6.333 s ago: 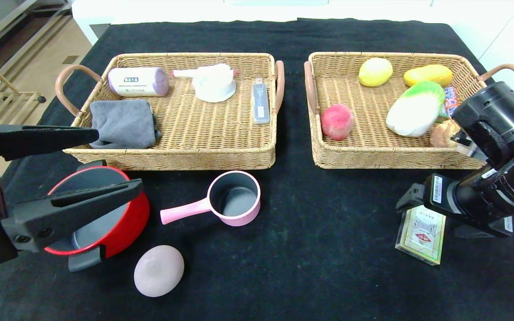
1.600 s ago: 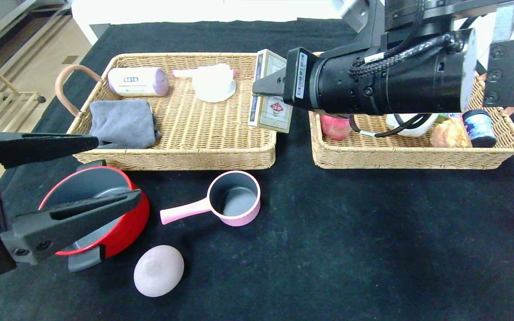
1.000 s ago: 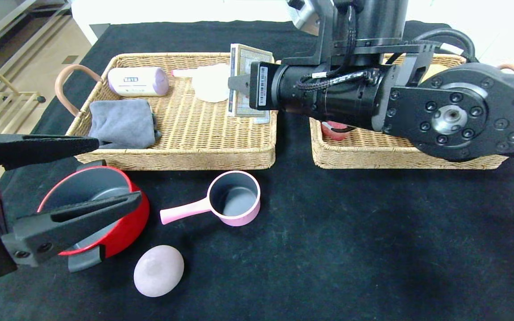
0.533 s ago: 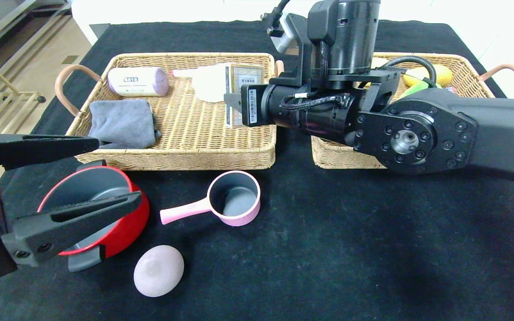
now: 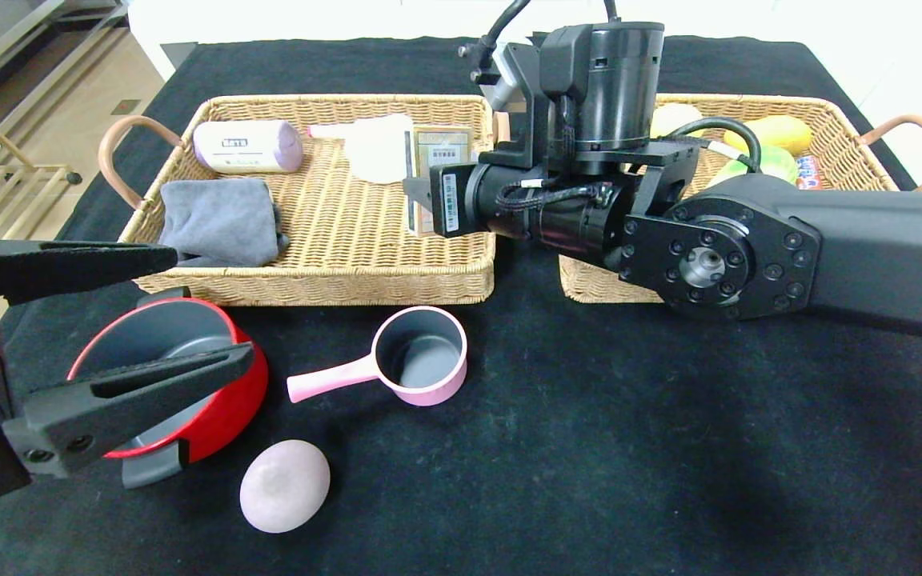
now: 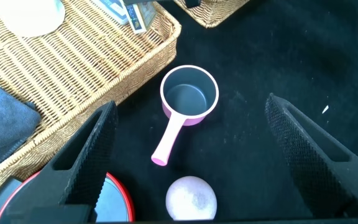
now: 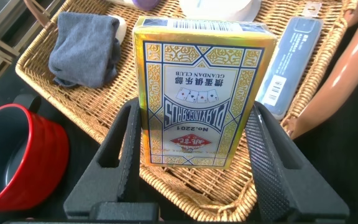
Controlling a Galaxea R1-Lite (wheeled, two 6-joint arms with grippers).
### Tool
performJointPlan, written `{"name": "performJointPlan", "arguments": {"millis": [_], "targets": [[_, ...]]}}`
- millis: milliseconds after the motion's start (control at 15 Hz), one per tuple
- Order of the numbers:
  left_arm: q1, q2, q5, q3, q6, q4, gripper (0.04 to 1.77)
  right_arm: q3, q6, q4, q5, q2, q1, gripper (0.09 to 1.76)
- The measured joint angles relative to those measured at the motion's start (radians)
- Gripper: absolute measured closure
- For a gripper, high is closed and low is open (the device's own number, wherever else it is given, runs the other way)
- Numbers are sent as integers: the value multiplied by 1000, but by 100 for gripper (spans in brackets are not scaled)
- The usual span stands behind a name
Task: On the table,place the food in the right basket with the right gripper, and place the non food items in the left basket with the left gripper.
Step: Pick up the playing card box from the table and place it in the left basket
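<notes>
My right gripper (image 5: 422,196) reaches across over the right end of the left basket (image 5: 317,284), shut on the green-and-cream card box (image 5: 441,152), which stands upright between its fingers (image 7: 201,93). At the front left my left gripper (image 5: 213,308) hangs open above the red pot (image 5: 237,400). The pink saucepan (image 5: 421,356) and the lilac egg-shaped lump (image 5: 285,486) lie on the black table, both also below the left gripper (image 6: 190,106). The right basket (image 5: 589,284) is mostly hidden by the arm. Only a green edge of the cabbage (image 5: 765,160) shows; the bun is hidden.
The left basket also holds a grey cloth (image 5: 221,220), a lilac cylinder (image 5: 247,146), a white item (image 5: 377,148) and a flat grey-blue case (image 7: 291,56). A yellow fruit (image 5: 781,132) lies at the back of the right basket.
The right arm has swung round and lowered, carrying the card box a little down into the right end of the left basket. The left arm has not moved.
</notes>
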Motion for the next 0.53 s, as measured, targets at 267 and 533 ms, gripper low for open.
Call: {"name": "performJointPlan", "arguments": {"millis": [267, 533], "targets": [[0, 0, -1, 0, 0, 0, 9, 0, -6, -3, -23, 3, -2, 61], [0, 0, 0, 0, 0, -1, 9, 0, -5, -2, -23, 3, 0, 43]]}}
